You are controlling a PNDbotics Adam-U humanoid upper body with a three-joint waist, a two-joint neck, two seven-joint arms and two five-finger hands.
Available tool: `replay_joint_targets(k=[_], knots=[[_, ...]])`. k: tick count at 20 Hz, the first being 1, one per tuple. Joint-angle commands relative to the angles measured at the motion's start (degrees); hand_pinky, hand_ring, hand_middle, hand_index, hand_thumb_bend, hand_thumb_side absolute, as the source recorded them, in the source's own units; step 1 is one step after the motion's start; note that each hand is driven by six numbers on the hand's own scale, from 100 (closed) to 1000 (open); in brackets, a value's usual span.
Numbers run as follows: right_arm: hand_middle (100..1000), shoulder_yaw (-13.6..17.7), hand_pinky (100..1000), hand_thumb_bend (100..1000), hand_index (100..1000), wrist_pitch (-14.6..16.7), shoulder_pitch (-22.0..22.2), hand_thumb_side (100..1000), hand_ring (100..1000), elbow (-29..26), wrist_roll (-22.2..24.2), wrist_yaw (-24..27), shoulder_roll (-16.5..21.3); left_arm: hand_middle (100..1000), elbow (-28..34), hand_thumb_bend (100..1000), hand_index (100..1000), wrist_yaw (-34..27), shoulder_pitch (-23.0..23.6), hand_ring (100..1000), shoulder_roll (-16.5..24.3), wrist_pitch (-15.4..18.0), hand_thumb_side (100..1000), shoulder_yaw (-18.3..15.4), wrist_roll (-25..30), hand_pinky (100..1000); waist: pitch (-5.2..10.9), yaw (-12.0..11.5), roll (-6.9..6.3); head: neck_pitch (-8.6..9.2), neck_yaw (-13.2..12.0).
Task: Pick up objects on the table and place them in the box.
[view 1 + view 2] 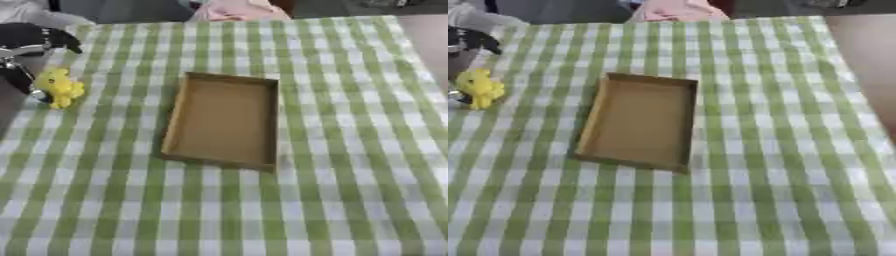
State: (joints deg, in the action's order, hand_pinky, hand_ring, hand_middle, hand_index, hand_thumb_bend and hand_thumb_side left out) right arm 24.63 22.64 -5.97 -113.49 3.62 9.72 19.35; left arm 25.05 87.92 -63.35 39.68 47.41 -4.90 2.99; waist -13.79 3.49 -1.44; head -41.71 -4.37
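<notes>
A: Left hand (22, 60), far left edge of the table. The black fingers are spread wide beside a small yellow object (59, 88), which sits at their tips, low against the cloth. Whether it is lifted or resting there I cannot tell.

B: And the object itself?

A: A lumpy, bright yellow shape, perhaps a soft toy or a bunch of something (too indistinct to name). By its look I would judge it light and somewhat yielding, unlikely to break. A hold across its middle bulk seems safest; its knobbly outline may let it twist if pinched at an edge.

B: Outward from the fingers, then.

A: To the fingers' right, well apart, lies the box (178, 116): a shallow brown cardboard tray, open-topped, nothing visible inside. Its low walls look thin and could probably be nudged along the cloth by a careless knock.

B: The surface?

A: A green-and-white checked tablecloth (350, 150) covers the table beneath hand, object and box alike. Fabric may bunch or drag under anything that slides, so a lift-and-carry reads better than a push.

B: The other hand?

A: The right hand appears in neither view.

B: And the room?

A: Beyond the table's far edge, past the box from the fingers, a patch of pink cloth (236, 10) and dark shapes; nothing there touches the work.
</notes>
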Motion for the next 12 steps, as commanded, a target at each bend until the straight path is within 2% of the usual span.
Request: replay_joint_targets(k=[1, 5, 11, 12], knots=[[584, 0.04, 797, 100, 854, 0.08, -0.23, 719, 703, -1.10, 0.39, 0.10, 0.84, 878, -0.94, 690, 885, 2.60, -1.45, 834, 1.21, -0.54, 100, -0.63, -2.33, 674, 0.77, -0.12, 0.10, 0.57, 0.11], [583, -0.09, 798, 100, 854, 0.05, -0.27, 721, 703, -1.10, 0.61, 0.13, 0.76, 860, -2.69, 617, 873, 2.53, -1.49, 819, 0.98, -1.60, 100, -1.17, -3.17, 655, 0.65, -0.21, 0.19, 0.71, -0.03], [583, -0.09, 798, 100, 854, 0.02, -0.27, 721, 704, -1.10, 0.78, 0.18, 0.64, 843, -3.82, 559, 860, 0.61, -1.38, 802, 0.71, -3.28, 100, -1.45, -2.66, 631, 0.50, -0.19, 0.24, 0.85, -0.12], [583, -0.10, 798, 100, 855, 0.01, -0.30, 721, 704, -1.10, 0.79, 0.19, 0.62, 832, -3.92, 526, 853, 0.26, -1.36, 795, 0.65, -3.49, 100, -1.50, -2.57, 622, 0.49, -0.17, 0.23, 0.92, -0.13]])
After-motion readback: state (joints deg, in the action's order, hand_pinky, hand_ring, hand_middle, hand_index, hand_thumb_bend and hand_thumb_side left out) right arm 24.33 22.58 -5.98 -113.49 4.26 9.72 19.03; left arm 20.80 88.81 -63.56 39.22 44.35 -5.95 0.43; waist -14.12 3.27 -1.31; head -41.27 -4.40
